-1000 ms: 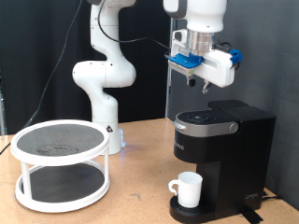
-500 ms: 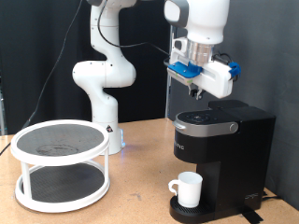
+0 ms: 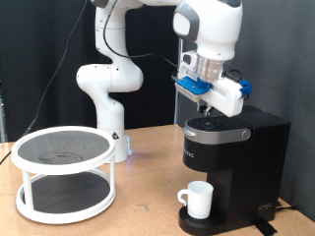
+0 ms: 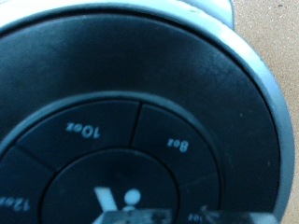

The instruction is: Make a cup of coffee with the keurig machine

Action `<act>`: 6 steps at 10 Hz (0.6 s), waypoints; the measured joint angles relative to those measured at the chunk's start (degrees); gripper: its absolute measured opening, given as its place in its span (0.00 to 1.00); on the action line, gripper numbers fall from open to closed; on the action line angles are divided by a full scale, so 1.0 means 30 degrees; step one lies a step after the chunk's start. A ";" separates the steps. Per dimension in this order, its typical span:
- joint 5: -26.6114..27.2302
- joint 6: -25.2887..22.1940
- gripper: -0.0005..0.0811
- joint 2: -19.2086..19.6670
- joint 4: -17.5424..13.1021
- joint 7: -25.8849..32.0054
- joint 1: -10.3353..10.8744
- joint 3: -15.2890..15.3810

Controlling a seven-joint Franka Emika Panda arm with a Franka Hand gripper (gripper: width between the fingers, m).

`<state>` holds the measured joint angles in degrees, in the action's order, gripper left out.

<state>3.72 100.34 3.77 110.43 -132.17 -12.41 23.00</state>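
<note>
The black keurig machine (image 3: 241, 162) stands at the exterior view's right with its lid down. The white cup (image 3: 199, 200) sits on the round drip base under the spout, handle towards the exterior view's left. My gripper (image 3: 207, 108) points down just above the lid's round button panel, its fingers together with nothing between them. The wrist view is filled by that panel (image 4: 140, 112), with buttons marked 10oz (image 4: 82, 131) and 8oz (image 4: 177, 143). My blurred fingertips (image 4: 149, 217) show at the picture's edge, close over the centre button.
A white two-tier round rack (image 3: 64, 172) with dark mesh shelves stands on the wooden table at the exterior view's left. The arm's white base (image 3: 103, 93) rises behind it. A black curtain closes the back.
My gripper has come down from well above the keurig machine to just over its lid, shifting slightly to the exterior view's left. The cup and machine have not moved.
</note>
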 joint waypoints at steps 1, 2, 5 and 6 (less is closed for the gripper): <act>-0.0115 0.0169 0.01 0.0196 0.0169 0.0013 0.0010 0.0085; -0.0233 0.0429 0.01 0.0301 0.0284 0.0021 0.0042 0.0113; -0.0386 0.0538 0.01 0.0267 0.0328 0.0121 0.0065 0.0181; -0.0382 0.0628 0.01 0.0230 0.0374 0.0349 0.0065 0.0182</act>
<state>2.57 102.22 4.46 111.55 -131.12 -12.22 23.54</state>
